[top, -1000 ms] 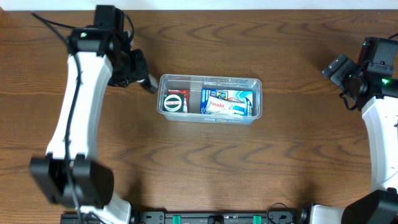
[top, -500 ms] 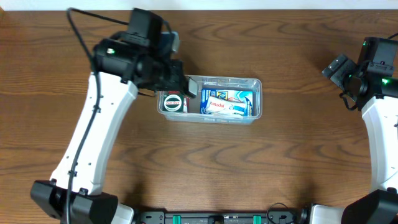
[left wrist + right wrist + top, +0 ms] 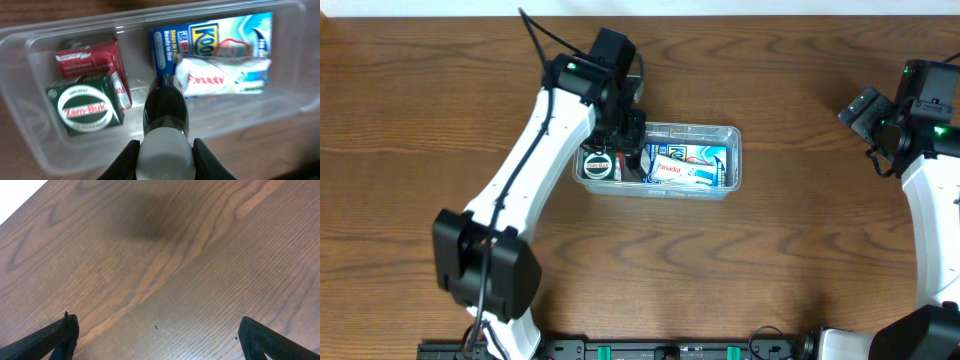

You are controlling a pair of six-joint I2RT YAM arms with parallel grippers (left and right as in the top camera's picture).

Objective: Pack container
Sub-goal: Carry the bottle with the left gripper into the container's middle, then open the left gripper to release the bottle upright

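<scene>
in the container (image 3: 660, 128), two boxes lie left, boxes (image 3: 220, 55) right, a bottle (image 3: 164, 107) held above, between.

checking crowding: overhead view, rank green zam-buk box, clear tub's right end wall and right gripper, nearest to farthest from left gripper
From the left gripper, shut on a black white-capped tube:
1. green square Zam-Buk box, just left of it.
2. right end wall of the clear plastic container.
3. right gripper, far right.
</scene>
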